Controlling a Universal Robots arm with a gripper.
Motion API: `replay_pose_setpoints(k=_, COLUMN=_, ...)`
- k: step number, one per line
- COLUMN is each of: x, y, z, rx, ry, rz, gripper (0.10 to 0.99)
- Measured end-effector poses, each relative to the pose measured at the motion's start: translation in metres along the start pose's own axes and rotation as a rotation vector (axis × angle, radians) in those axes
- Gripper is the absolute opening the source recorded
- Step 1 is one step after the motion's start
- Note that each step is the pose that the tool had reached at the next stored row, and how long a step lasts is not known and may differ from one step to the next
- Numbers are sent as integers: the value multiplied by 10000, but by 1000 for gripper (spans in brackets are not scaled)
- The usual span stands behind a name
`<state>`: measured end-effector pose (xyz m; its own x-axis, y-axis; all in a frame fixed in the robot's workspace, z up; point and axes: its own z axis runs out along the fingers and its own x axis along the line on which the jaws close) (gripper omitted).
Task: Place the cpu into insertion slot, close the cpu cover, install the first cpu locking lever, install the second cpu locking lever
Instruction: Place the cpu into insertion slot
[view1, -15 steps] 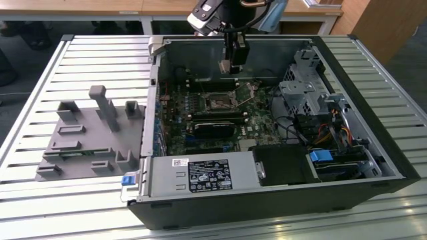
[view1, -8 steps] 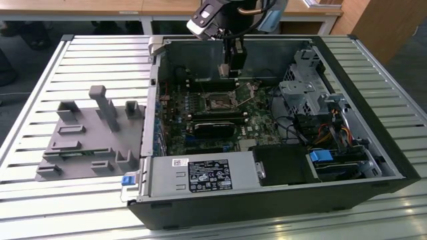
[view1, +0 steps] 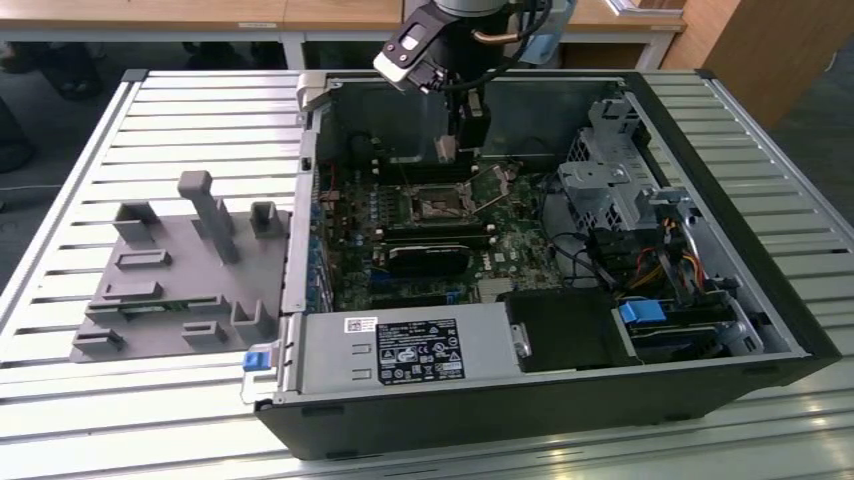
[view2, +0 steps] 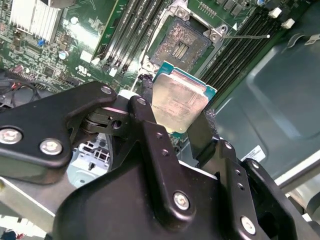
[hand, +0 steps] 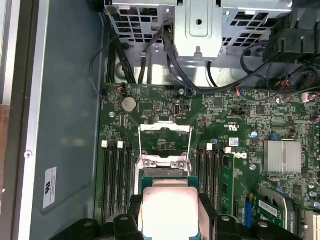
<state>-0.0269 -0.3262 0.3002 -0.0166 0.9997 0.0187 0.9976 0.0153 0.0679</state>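
Tool (view2: 176, 107): clenched on cpu (hand: 169, 212) | held over motherboard (hand: 225, 115), near insertion slot (view2: 181, 44), not touching | nothing seated yet | seating, closing, both lever locks judged pending

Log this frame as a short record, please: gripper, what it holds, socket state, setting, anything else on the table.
gripper: gripper shut on the cpu, fingers on two opposite edges
cpu: cpu held clear above the motherboard, silvery top towards both wrist views, not yet seated
insertion slot: insertion slot empty, contacts exposed
setting: open computer case lying on a slatted table
other: grey fixture beside the case, on the exterior view's left
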Motion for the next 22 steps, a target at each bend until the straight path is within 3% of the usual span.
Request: replay_pose_setpoints(k=22, x=-1, y=-81, z=194, rx=0, ry=-5, rz=-4, gripper=529)
